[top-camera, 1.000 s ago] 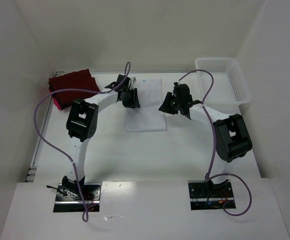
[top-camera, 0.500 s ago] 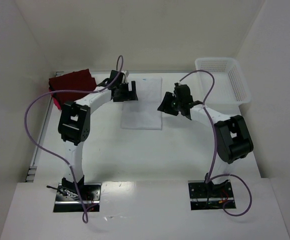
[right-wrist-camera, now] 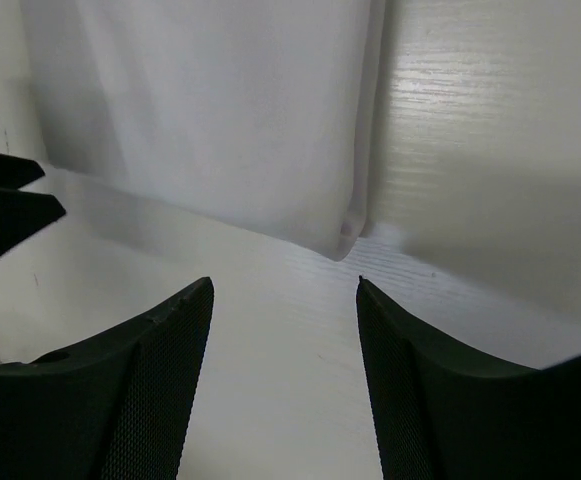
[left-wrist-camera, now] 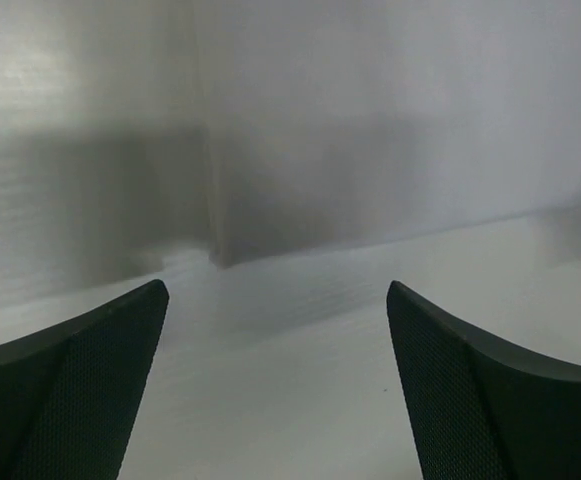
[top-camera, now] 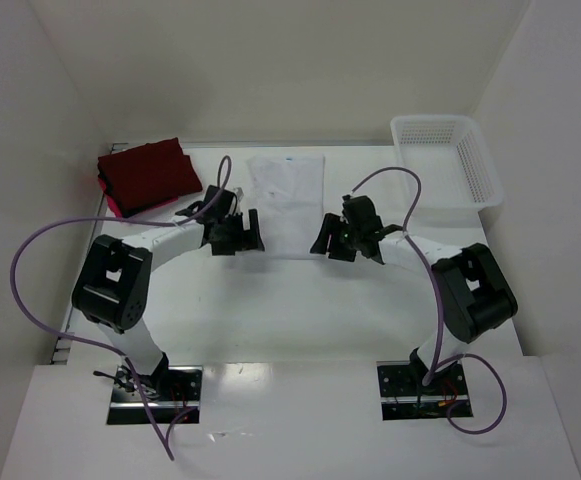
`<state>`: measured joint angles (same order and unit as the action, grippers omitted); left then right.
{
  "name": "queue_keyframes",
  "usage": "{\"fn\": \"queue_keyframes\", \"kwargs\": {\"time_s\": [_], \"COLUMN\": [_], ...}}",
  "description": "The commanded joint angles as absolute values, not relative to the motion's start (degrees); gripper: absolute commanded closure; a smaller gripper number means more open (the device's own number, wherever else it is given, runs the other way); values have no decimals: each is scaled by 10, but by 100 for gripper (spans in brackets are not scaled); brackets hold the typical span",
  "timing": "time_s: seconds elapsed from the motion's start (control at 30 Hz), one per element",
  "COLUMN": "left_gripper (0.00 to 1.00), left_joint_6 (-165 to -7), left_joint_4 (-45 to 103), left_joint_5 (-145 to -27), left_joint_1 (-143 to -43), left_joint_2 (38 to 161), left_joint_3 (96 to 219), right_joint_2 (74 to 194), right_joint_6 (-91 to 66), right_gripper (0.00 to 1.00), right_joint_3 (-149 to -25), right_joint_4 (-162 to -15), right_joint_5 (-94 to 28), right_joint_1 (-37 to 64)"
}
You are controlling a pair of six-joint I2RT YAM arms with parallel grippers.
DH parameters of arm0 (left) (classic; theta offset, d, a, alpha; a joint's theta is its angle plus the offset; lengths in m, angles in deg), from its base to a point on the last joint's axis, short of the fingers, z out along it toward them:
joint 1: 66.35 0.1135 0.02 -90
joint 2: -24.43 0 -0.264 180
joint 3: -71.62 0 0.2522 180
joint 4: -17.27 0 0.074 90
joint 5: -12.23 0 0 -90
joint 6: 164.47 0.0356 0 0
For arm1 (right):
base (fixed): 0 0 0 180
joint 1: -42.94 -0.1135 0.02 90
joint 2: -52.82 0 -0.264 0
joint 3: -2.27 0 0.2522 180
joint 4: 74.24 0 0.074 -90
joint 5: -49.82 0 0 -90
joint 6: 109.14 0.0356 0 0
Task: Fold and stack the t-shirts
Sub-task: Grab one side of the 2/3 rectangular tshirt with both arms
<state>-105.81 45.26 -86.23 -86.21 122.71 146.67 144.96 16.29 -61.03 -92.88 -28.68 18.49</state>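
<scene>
A plain white t-shirt (top-camera: 286, 200), folded into a long rectangle, lies flat at the table's middle. Dark red folded t-shirts (top-camera: 150, 176) are stacked at the far left. My left gripper (top-camera: 240, 236) sits by the white shirt's near left corner, open, with only bare table between its fingers (left-wrist-camera: 275, 292). My right gripper (top-camera: 327, 239) is at the near right corner, also open and empty (right-wrist-camera: 282, 292). In the right wrist view the white shirt (right-wrist-camera: 220, 110) lies just beyond the fingertips, apart from them. In the left wrist view the shirt's edge (left-wrist-camera: 390, 130) is ahead.
A white plastic mesh basket (top-camera: 480, 178) stands at the far right by the wall. White walls close in the table at the back and both sides. Purple cables loop from both arms. The left gripper's fingers (right-wrist-camera: 5, 200) show at the right wrist view's left edge.
Both grippers have opened and drawn back toward the near edge. The left one moved from the shirt's far left side down to its near left corner. The white shirt stays flat.
</scene>
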Motion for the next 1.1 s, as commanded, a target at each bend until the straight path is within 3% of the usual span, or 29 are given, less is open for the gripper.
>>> {"fn": "queue_keyframes", "kwargs": {"time_s": [0.0, 0.5, 0.8, 1.07], "left_gripper": [3, 7, 26, 40], "left_joint_6": [-1080, -1070, -1065, -1065], "left_joint_4": [433, 417, 410, 410], "left_joint_5": [-866, -876, -882, -882], "left_joint_1": [-866, -866, -866, -864], "left_joint_2": [1213, 1254, 1299, 1310], "left_joint_3": [1444, 1437, 1465, 1465], "right_joint_2": [1424, 1475, 1499, 1527], "right_joint_6": [171, 171, 176, 181], "right_gripper": [35, 45, 45, 59], "right_joint_3": [-599, -608, -618, -633], "right_joint_4": [-898, -900, -903, -886], "right_joint_5": [-293, -310, -312, -316], "right_joint_1": [175, 169, 169, 169]}}
